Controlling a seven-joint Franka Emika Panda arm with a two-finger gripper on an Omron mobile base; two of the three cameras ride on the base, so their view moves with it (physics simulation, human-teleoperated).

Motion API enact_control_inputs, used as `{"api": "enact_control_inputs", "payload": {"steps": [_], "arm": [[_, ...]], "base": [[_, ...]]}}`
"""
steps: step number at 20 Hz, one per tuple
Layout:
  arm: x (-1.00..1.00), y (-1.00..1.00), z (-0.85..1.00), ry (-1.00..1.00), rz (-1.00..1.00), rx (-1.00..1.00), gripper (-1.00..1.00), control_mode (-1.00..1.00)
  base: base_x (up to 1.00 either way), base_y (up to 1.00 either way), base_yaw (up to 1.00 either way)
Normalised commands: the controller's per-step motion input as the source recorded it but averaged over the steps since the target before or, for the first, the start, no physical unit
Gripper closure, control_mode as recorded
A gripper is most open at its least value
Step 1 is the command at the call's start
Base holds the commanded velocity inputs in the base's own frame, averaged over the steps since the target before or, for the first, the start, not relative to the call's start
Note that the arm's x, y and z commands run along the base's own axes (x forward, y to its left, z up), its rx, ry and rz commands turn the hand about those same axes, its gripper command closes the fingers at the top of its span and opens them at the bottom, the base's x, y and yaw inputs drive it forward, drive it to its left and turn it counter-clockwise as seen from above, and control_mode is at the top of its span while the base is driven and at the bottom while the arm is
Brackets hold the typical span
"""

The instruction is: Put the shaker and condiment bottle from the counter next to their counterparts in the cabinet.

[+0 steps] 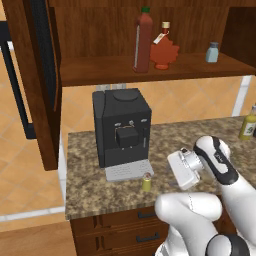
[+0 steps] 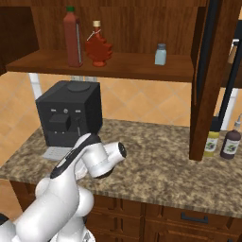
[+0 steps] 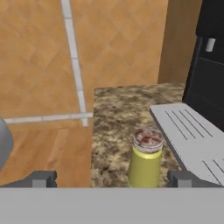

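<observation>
The tiny yellow-green shaker (image 1: 146,182) (image 3: 145,164) stands upright on the granite counter (image 1: 95,187), just in front of the coffee machine's drip tray. My gripper (image 3: 113,179) is open at counter height. The shaker sits ahead of its wide-spread fingertips (image 3: 43,178), nearer the right one and touching neither. The tall red condiment bottle (image 1: 143,42) (image 2: 72,38) with its green cap stands on the cabinet shelf (image 1: 105,70), right beside the maple-leaf bottle (image 1: 163,50) (image 2: 98,47). The pale blue shaker (image 1: 213,52) (image 2: 160,54) stands further right on the shelf.
A black coffee machine (image 1: 121,127) (image 2: 70,113) stands behind the shaker, its grey tray (image 3: 192,135) close by. The counter's left edge (image 3: 93,131) drops to the wooden floor. The cabinet door (image 1: 35,75) (image 2: 208,71) hangs open. A yellowish bottle (image 2: 211,142) and a dark bottle (image 2: 230,143) stand at the right.
</observation>
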Motion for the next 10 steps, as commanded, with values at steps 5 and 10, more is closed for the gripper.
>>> {"api": "enact_control_inputs", "payload": {"steps": [5, 10], "arm": [[0.0, 0.43, -0.53, -0.01, -0.07, 0.03, -1.0, -1.0], [-0.03, 0.57, -0.54, -0.11, -0.16, 0.02, -1.0, -1.0]], "base": [[0.0, 0.0, 0.0], [0.0, 0.0, 0.0]]}}
